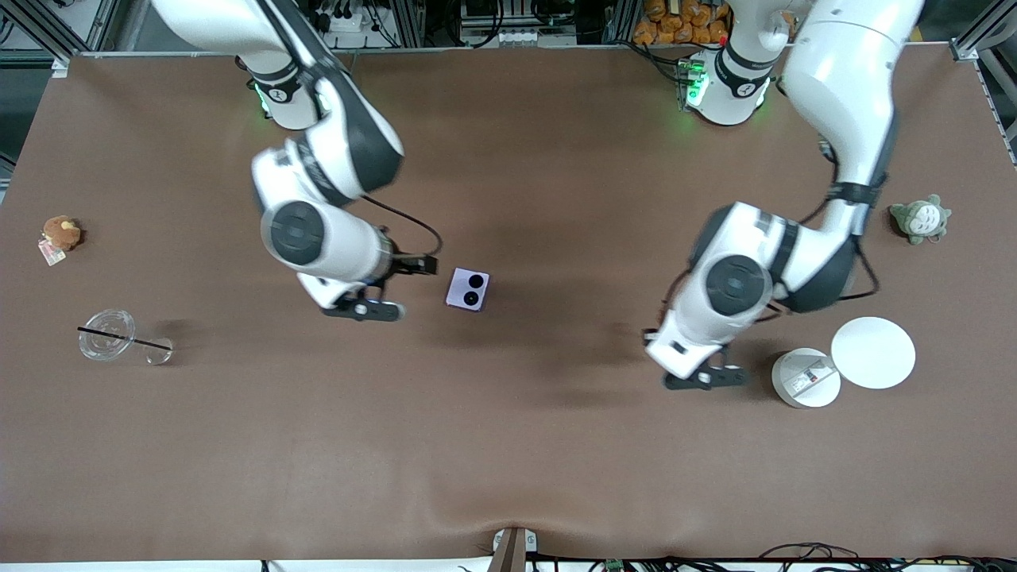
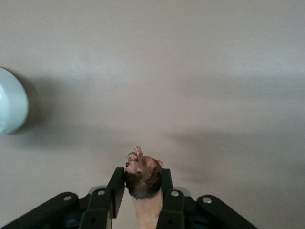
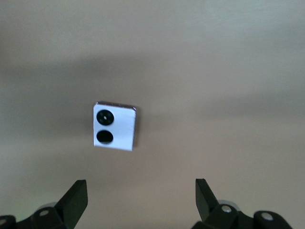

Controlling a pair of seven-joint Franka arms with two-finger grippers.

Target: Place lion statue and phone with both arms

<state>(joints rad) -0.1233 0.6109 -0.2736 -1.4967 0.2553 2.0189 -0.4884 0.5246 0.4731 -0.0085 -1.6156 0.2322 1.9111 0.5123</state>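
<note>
Left gripper (image 2: 143, 191): mine, up over the table's brown top toward the left arm's end, beside the white round box (image 1: 806, 378); my jaws were pinching the lion statue (image 2: 143, 176).
Lion statue: clamped between my two left fingers (image 2: 116, 188), dark head poking out past the tips, off the table.
Right gripper (image 3: 140, 198): also mine, over the table toward the right arm's end, jaws spread wide and holding nothing.
Phone (image 1: 467, 289): lay flat on the table, lenses up, just beside my right gripper on the side toward the table's middle; in the right wrist view it sat apart from the fingertips, touching neither.
Surface: one brown mat (image 1: 508, 445) covered the whole table (image 1: 48, 71), with a slight ripple at the edge nearest the front camera.
Around: a white disc (image 1: 872, 352) touched the white round box; a grey-green plush (image 1: 920, 219) sat toward the left arm's end; a brown plush with a tag (image 1: 60, 234) and a clear cup with a black straw (image 1: 107, 335) lay toward the right arm's end.
Writing: the box carried a small label, too small to read.
</note>
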